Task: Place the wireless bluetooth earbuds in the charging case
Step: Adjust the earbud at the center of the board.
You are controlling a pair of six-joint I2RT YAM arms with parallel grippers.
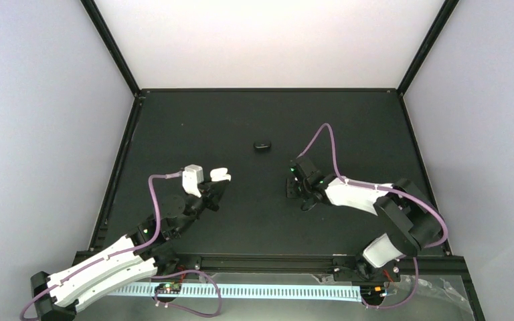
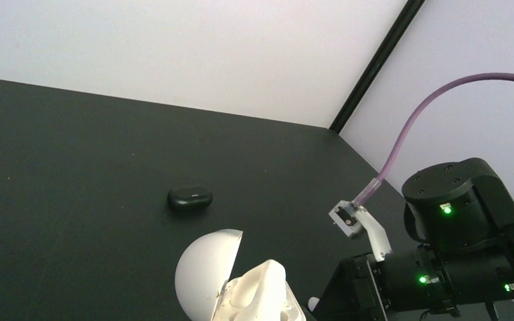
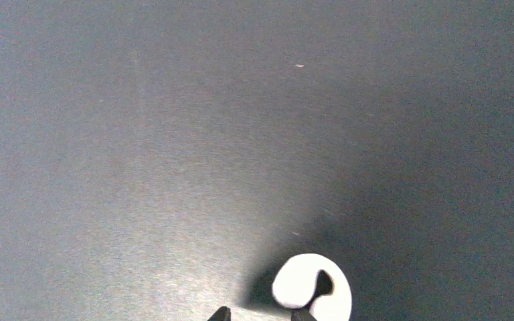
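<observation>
My left gripper [image 1: 213,188] is shut on an open white charging case [image 1: 221,176], held just above the table. In the left wrist view the case's round lid [image 2: 204,271] stands open and one white earbud [image 2: 262,286] sits in its base. The other white earbud [image 3: 311,287] lies on the black table, just ahead of and to the right of my right gripper [image 3: 260,314], whose black fingertips [image 3: 299,314] stand a little apart with nothing between them. That earbud also shows in the left wrist view [image 2: 314,304]. My right gripper [image 1: 301,190] hangs low over the table's middle.
A small black oval pebble-shaped thing [image 1: 262,144] lies alone on the table further back; it also shows in the left wrist view [image 2: 189,198]. The black table [image 1: 348,127] is ringed by a black frame and white walls. Purple cables loop over both arms.
</observation>
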